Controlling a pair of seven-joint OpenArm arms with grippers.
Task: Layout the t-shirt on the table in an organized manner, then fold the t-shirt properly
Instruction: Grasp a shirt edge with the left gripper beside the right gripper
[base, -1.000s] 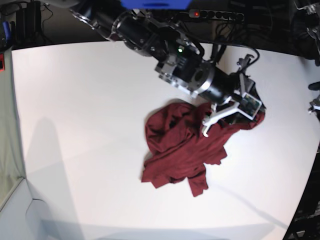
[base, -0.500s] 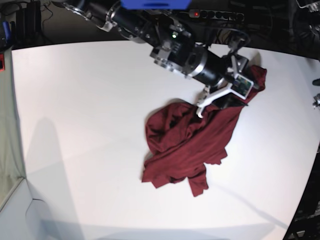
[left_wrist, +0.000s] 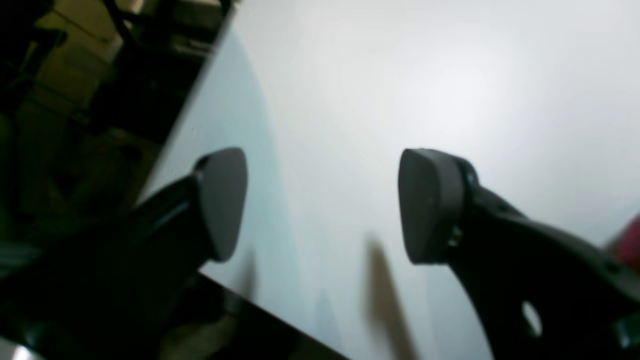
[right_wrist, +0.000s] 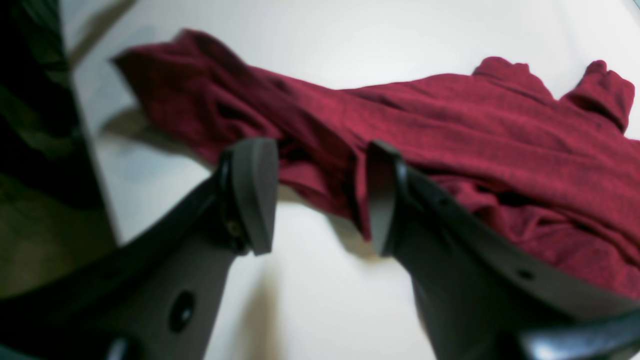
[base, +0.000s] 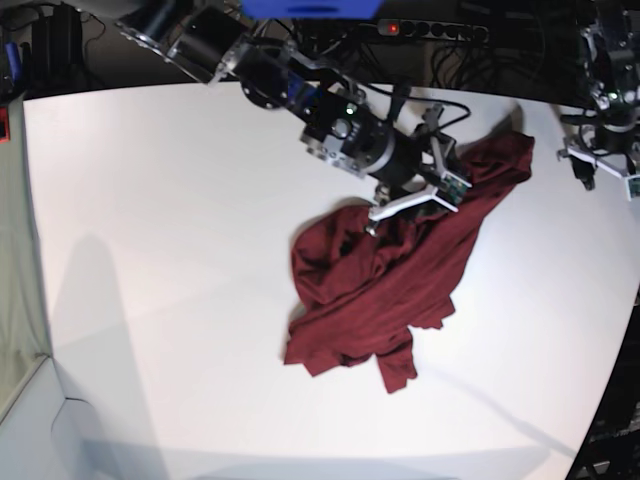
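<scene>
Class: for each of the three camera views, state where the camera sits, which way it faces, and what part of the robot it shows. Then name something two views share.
Base: overhead, facing down on the table, t-shirt and both arms.
Left wrist: on the arm, facing bare tabletop past the open left end effector.
Right wrist: on the arm, facing the shirt past the open right end effector.
Shared: base and right wrist both show the shirt.

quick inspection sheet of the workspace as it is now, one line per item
surface: white table, mostly bare
job's things: maroon t-shirt lies crumpled, one part stretched toward the far edge
clutter: nothing seen
grippers: right claw open, jaws apart well above the shirt edge, nothing held; left claw open over bare table near its edge, nothing held
cables: black cables and a power strip behind the far edge
surroundings: dark and blurred, cannot tell more
</scene>
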